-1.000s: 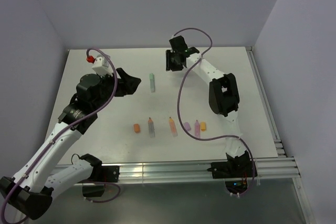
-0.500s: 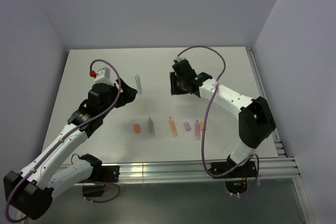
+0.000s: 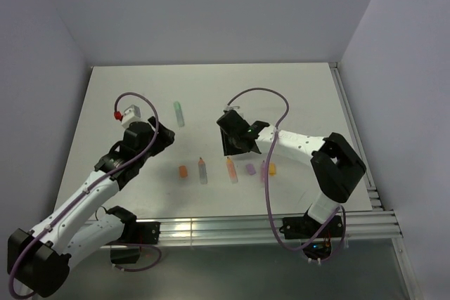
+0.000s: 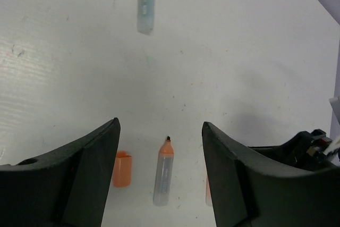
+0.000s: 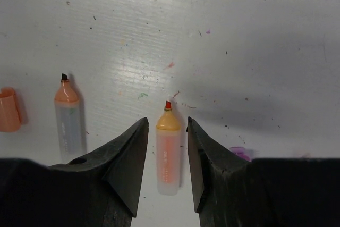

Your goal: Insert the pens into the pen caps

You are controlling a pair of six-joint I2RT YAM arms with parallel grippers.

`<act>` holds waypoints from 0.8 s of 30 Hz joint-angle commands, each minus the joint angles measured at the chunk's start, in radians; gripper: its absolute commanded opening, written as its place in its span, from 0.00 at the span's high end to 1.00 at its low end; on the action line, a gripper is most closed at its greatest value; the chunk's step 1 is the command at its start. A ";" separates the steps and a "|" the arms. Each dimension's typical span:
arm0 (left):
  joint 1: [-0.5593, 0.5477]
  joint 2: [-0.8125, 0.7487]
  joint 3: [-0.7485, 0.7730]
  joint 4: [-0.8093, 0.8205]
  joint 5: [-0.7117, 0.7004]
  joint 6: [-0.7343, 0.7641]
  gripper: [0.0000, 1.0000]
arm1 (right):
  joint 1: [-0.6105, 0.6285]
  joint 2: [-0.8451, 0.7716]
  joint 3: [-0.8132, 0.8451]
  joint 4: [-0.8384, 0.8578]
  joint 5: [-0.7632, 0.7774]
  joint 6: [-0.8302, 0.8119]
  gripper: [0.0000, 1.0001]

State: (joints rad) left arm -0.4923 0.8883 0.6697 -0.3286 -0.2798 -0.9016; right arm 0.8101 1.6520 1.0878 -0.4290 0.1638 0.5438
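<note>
A row lies near the table's front: orange cap point(image 3: 183, 171), orange pen point(image 3: 202, 171), second orange pen point(image 3: 231, 170), purple cap point(image 3: 250, 169), pink pen point(image 3: 264, 171), orange cap point(image 3: 272, 168). A green pen point(image 3: 179, 113) lies apart, farther back. My right gripper point(image 5: 166, 123) is open above the second orange pen point(image 5: 168, 150), one finger on each side, with gaps. My left gripper point(image 4: 160, 126) is open and empty behind the first orange pen point(image 4: 164, 173) and orange cap point(image 4: 121, 168).
The white table point(image 3: 309, 96) ends at a metal rail point(image 3: 246, 226) in front, with grey walls on the other three sides. The right arm's purple cable point(image 3: 271, 173) hangs over the right end of the row.
The right gripper has swung from the far table down to the second orange pen. The left gripper has drawn back toward the row and narrowed. The green pen now lies farther left.
</note>
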 commanded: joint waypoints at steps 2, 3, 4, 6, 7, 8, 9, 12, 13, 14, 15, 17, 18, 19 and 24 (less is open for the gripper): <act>0.004 0.000 -0.044 0.023 -0.052 -0.085 0.32 | 0.011 -0.054 -0.017 0.013 0.057 0.033 0.57; 0.004 0.001 -0.053 0.025 -0.053 -0.097 0.32 | 0.011 -0.058 -0.022 0.013 0.060 0.031 0.57; 0.004 0.006 -0.056 0.029 -0.050 -0.097 0.32 | 0.012 -0.063 -0.034 0.015 0.059 0.031 0.57; 0.004 0.015 -0.059 0.043 -0.047 -0.095 0.32 | 0.011 -0.063 -0.039 0.009 0.051 0.025 0.57; 0.004 0.024 -0.056 0.045 -0.045 -0.094 0.32 | 0.012 -0.061 -0.042 0.009 0.049 0.025 0.57; 0.004 0.031 -0.052 0.048 -0.041 -0.092 0.32 | 0.015 -0.058 -0.045 0.010 0.048 0.025 0.57; 0.004 0.032 -0.050 0.051 -0.039 -0.088 0.33 | 0.017 -0.054 -0.045 0.009 0.046 0.028 0.57; 0.004 0.038 -0.045 0.060 -0.032 -0.085 0.33 | 0.029 -0.044 -0.055 0.012 0.049 0.041 0.57; 0.003 0.037 -0.045 0.063 -0.027 -0.085 0.33 | 0.034 -0.041 -0.057 0.016 0.043 0.041 0.57; 0.004 0.037 -0.047 0.063 -0.025 -0.085 0.33 | 0.035 -0.035 -0.060 0.021 0.034 0.041 0.57; 0.004 0.035 -0.047 0.068 -0.022 -0.082 0.33 | 0.040 -0.032 -0.060 0.024 0.037 0.042 0.57; 0.003 0.038 -0.045 0.071 -0.019 -0.076 0.33 | 0.054 -0.014 -0.057 0.021 0.037 0.044 0.57; 0.003 0.040 -0.044 0.071 -0.015 -0.074 0.33 | 0.057 -0.009 -0.055 0.022 0.034 0.045 0.57; 0.003 0.038 -0.042 0.069 -0.013 -0.072 0.33 | 0.066 -0.001 -0.057 0.022 0.034 0.048 0.57; 0.004 0.029 -0.042 0.071 -0.009 -0.062 0.33 | 0.081 0.011 -0.068 0.024 0.040 0.058 0.57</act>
State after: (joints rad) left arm -0.4923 0.9276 0.6098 -0.2958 -0.2993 -0.9802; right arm 0.8803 1.6539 1.0298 -0.4252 0.1825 0.5827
